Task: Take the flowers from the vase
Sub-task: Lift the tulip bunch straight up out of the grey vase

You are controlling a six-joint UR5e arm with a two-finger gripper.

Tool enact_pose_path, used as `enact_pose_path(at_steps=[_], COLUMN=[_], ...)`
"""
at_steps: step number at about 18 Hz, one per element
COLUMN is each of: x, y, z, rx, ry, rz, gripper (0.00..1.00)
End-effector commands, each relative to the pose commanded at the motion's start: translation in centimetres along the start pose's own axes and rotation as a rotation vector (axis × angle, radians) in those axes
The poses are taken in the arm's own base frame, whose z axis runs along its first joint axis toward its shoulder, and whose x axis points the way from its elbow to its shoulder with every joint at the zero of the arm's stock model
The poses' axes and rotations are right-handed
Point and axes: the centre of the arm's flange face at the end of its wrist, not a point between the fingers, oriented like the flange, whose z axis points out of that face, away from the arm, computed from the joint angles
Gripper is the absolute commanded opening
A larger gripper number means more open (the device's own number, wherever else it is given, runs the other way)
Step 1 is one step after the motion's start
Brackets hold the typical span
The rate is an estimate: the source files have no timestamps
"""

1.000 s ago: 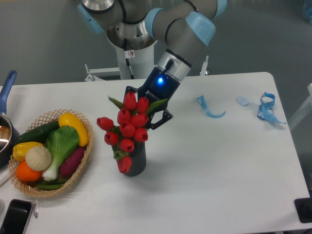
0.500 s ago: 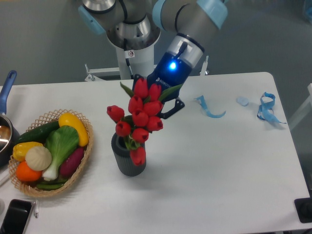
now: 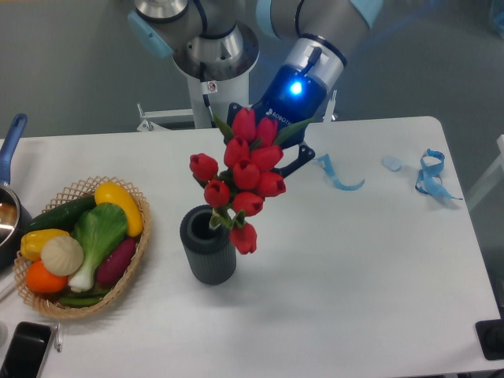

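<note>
Above the vase (image 3: 208,254), the flowers (image 3: 243,179) hang in the air, tilted, heads spreading up and right, the lowest bud just beside the vase's right rim. Whether the stem ends are clear of the round mouth cannot be told. Behind the bunch the gripper (image 3: 268,146) has its dark fingers clamped on the flowers, one finger (image 3: 298,160) showing at the right of the buds, a blue light glowing on the wrist above. Left of the vase sits a basket (image 3: 79,246) of vegetables, and at the far left edge a pot (image 3: 8,206) with a blue handle. A phone (image 3: 26,349) lies at the near left corner. Far right on the table (image 3: 354,276) lie blue ribbons (image 3: 429,175)
</note>
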Motion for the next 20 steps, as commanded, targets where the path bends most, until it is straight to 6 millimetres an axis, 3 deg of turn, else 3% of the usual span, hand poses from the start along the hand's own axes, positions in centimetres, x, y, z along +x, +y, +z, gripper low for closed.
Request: enact_pose_path(at_steps=[8, 13, 20], x=[0.1, -0.8, -1.0], y=[-0.9, -1.3, -2.1], z=[-0.8, -3.0, -3.5], rx=[0.012, 0.094, 0.099], ry=[-0.01, 0.015, 0.005], rz=[-0.027, -0.099, -0.086], gripper=[0.44, 0.44, 0.44])
